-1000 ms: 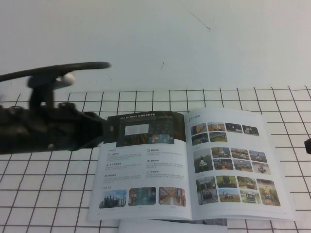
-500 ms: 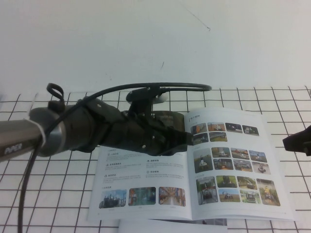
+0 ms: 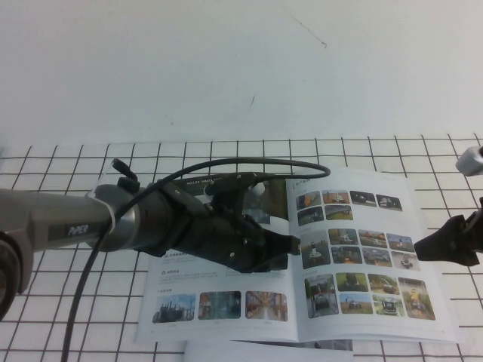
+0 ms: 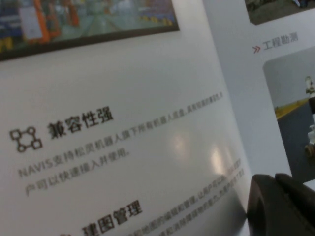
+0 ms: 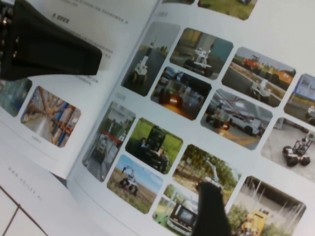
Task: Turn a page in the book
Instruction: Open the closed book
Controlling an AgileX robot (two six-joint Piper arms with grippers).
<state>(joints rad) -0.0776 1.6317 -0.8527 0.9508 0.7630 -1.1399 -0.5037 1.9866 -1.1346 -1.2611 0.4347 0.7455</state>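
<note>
The book [image 3: 226, 283] lies open and flat on the grid mat. Its left sheet carries a dark banner picture and text. The page [image 3: 362, 256] with rows of small colour photos is the right-hand sheet, also lying flat; it fills the right wrist view [image 5: 197, 98]. My left gripper [image 3: 293, 245] is shut and empty, low over the left sheet right beside the spine. In the left wrist view [image 4: 275, 191] it hovers over the printed text. My right gripper [image 3: 419, 251] is over the page's right edge, close above the photos.
A second booklet [image 3: 256, 351] shows only its white edge under the book's near side. The left arm and its cable [image 3: 151, 226] lie across the book's left sheet. The grid mat [image 3: 75, 317] extends on both sides, with plain white table [image 3: 241, 68] behind.
My left arm has swept right across the left sheet until its tip is at the spine. My right gripper has come in from the right edge over the photo page.
</note>
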